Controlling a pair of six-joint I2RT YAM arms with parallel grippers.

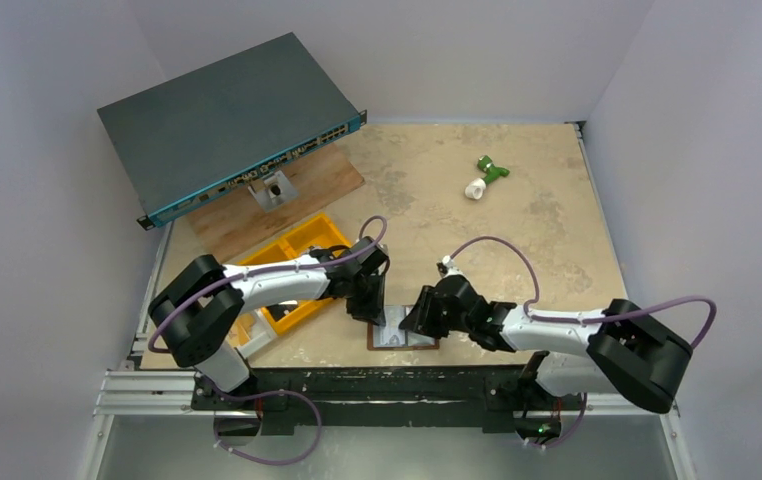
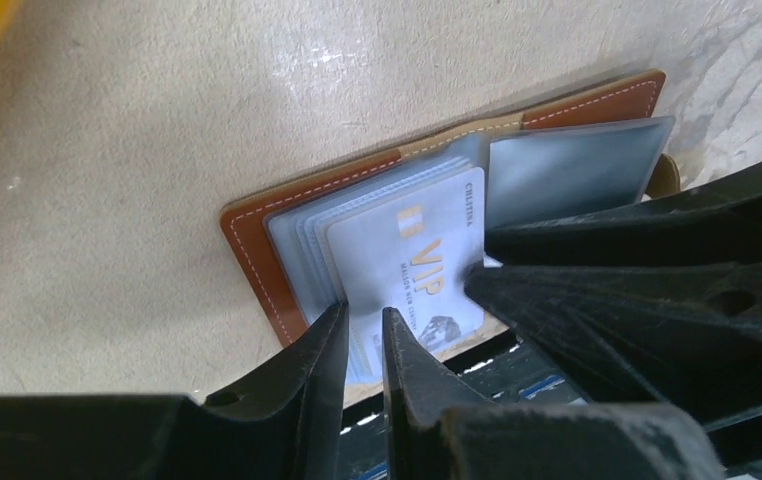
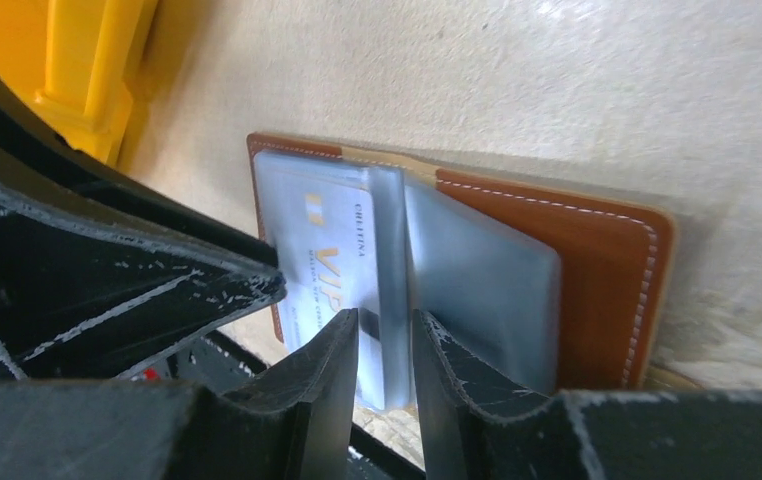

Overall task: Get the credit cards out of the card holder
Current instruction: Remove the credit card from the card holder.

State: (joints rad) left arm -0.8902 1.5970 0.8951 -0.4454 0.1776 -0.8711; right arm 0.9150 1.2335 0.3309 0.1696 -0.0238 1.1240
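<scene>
The card holder (image 1: 404, 338), a brown leather wallet (image 2: 257, 240) (image 3: 607, 270), lies open at the table's near edge between my two grippers. Pale credit cards in clear sleeves fan out of it, and a card marked VIP (image 2: 417, 250) (image 3: 322, 250) lies on top. My left gripper (image 1: 375, 312) (image 2: 365, 315) has its jaws nearly together at the left edge of that VIP card. My right gripper (image 1: 419, 320) (image 3: 385, 318) stands narrowly open astride the edge of a clear sleeve (image 3: 487, 270), with gaps on both sides. The two grippers' fingers are close together.
A yellow bin (image 1: 297, 260) (image 3: 87, 70) stands just left of the wallet, behind my left arm. A dark network switch (image 1: 227, 125) rests on a wooden board (image 1: 287, 200) at the back left. A green and white object (image 1: 485, 177) lies far back. The table edge runs right under the wallet.
</scene>
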